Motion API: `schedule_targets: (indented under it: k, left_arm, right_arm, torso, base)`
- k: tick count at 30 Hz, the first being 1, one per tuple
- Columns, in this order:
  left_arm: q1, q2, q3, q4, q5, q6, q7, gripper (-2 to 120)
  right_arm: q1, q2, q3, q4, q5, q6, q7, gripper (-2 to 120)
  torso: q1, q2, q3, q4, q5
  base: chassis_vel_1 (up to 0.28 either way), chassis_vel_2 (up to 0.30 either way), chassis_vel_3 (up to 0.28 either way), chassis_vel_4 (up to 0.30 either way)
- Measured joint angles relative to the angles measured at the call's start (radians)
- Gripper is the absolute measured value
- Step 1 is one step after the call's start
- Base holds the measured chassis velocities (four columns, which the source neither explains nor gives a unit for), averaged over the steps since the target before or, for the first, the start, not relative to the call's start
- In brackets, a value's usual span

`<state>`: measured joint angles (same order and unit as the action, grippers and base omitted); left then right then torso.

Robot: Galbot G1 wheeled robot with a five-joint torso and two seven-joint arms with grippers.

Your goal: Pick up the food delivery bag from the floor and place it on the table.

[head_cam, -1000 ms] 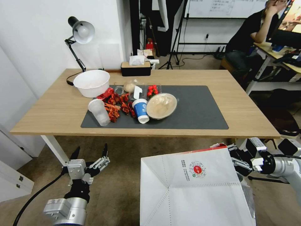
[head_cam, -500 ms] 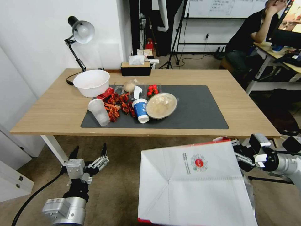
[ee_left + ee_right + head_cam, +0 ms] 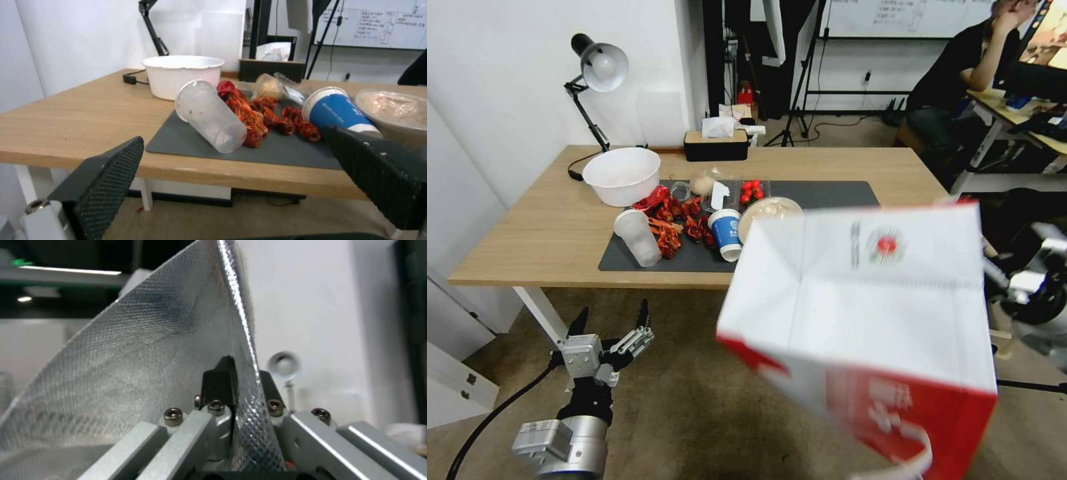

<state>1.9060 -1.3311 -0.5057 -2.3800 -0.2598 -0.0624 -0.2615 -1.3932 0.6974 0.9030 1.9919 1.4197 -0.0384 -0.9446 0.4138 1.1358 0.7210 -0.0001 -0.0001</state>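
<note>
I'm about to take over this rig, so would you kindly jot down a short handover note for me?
Right end effector: shut on the food delivery bag's wall, foil lining against one finger.
Left end effector: open, empty, low in front of the table's left leg.
Food delivery bag: off the floor, held tilted in the air at the table's near right edge, red side panel facing down.
Table: the mat's left half is crowded with a bowl, cups and food scraps.
Done: bag gripped and lifted.
Left: set it on the table and release.
</note>
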Motion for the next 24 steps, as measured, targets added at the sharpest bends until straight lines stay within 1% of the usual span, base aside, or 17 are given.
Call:
schedule_targets:
  k: [1,2,3,5,6,7,8,9,10,11,12,13,16,17,20,21,24]
  left_arm:
    - [-0.001,-0.001,0.000,0.001,0.000,-0.001,0.000,100]
    - [-0.001,-0.001,0.000,0.001,0.000,-0.001,0.000,100]
    - [-0.002,-0.002,0.001,0.003,0.000,-0.002,-0.001,100]
    - [-0.005,-0.003,0.005,0.007,0.001,-0.004,-0.001,100]
    - [-0.005,-0.003,0.005,0.007,0.001,-0.004,-0.001,100]
    - [-0.009,-0.003,0.007,0.011,0.001,-0.005,-0.001,100]
    - [-0.011,-0.002,0.008,0.014,0.001,-0.006,-0.001,100]
    - [-0.011,-0.002,0.008,0.014,0.001,-0.006,-0.001,100]
    - [-0.016,0.001,0.009,0.020,0.000,-0.008,0.000,100]
    - [-0.018,0.003,0.009,0.023,-0.001,-0.008,0.001,100]
    - [-0.019,0.005,0.009,0.026,-0.002,-0.009,0.002,100]
    - [-0.019,0.005,0.009,0.026,-0.002,-0.009,0.002,100]
    - [-0.019,0.007,0.009,0.034,-0.004,-0.016,0.004,100]
    - [-0.019,0.007,0.009,0.034,-0.004,-0.016,0.004,100]
    - [-0.021,0.007,0.010,0.039,-0.003,-0.020,0.010,100]
    - [-0.021,0.007,0.010,0.039,-0.003,-0.020,0.010,100]
    - [-0.023,0.007,0.015,0.040,0.000,-0.021,0.014,100]
  right_arm:
    - [0.001,-0.004,0.006,0.011,0.013,0.011,0.055,0]
    - [0.001,-0.004,0.006,0.011,0.013,0.011,0.055,0]
    - [0.003,-0.008,0.010,0.026,0.029,0.023,0.132,0]
    - [0.017,-0.022,0.014,0.077,0.058,0.053,0.380,0]
    - [0.017,-0.022,0.014,0.077,0.058,0.053,0.380,0]
    - [0.033,-0.032,0.011,0.103,0.066,0.061,0.534,0]
    - [0.046,-0.039,0.005,0.116,0.074,0.066,0.622,0]
    - [0.046,-0.039,0.005,0.116,0.074,0.066,0.622,0]
    - [0.064,-0.052,-0.001,0.131,0.091,0.071,0.740,0]
    - [0.075,-0.060,-0.003,0.135,0.105,0.074,0.802,0]
    - [0.084,-0.066,-0.004,0.135,0.118,0.075,0.843,0]
    - [0.084,-0.066,-0.004,0.135,0.118,0.075,0.843,0]
    - [0.133,-0.092,-0.020,0.119,0.164,0.075,1.004,0]
    - [0.133,-0.092,-0.020,0.119,0.164,0.075,1.004,0]
    - [0.190,-0.108,-0.045,0.085,0.250,0.042,1.119,0]
    - [0.190,-0.108,-0.045,0.085,0.250,0.042,1.119,0]
    - [0.242,-0.120,-0.084,0.017,0.310,0.004,1.157,0]
  torso:
    - [0.000,0.000,0.000,0.0000,0.0000]
    - [0.000,0.000,0.000,0.0000,0.0000]
    - [0.000,0.000,0.000,0.0000,0.0003]
    - [0.000,-0.001,0.000,0.0002,-0.0001]
    - [0.000,-0.001,0.000,0.0002,-0.0001]
    - [0.000,-0.001,0.000,0.0001,-0.0001]
    - [0.000,-0.001,0.000,0.0001,-0.0001]
    - [0.000,-0.001,0.000,0.0001,-0.0001]
    - [0.000,-0.001,0.000,0.0004,0.0001]
    - [0.000,-0.001,-0.001,0.0002,0.0000]
    - [0.000,-0.001,-0.001,0.0000,-0.0001]
    - [0.000,-0.001,-0.001,0.0000,-0.0001]
    - [0.000,-0.001,-0.001,0.0001,0.0000]
    - [0.000,-0.001,-0.001,0.0001,0.0000]
    - [-0.001,-0.002,-0.001,0.0000,0.0001]
    - [-0.001,-0.002,-0.001,0.0000,0.0001]
    - [-0.001,-0.002,-0.001,0.0002,0.0002]
  base:
    - [0.000,0.000,0.000,0.000]
    - [0.000,0.000,0.000,0.000]
    - [0.000,0.000,0.000,0.000]
    - [0.000,0.000,0.000,0.000]
    - [0.000,0.000,0.000,0.000]
    - [0.000,0.000,0.000,0.000]
    - [0.000,0.000,0.000,0.000]
    - [0.000,0.000,0.000,0.000]
    - [0.000,0.000,0.000,0.000]
    - [0.000,0.000,0.000,0.000]
    - [0.000,0.000,0.000,0.000]
    - [0.000,0.000,0.000,0.000]
    - [0.000,0.000,0.000,0.000]
    - [0.000,0.000,0.000,0.000]
    - [0.000,0.000,0.000,0.000]
    - [0.000,0.000,0.000,0.000]
    - [0.000,0.000,0.000,0.000]
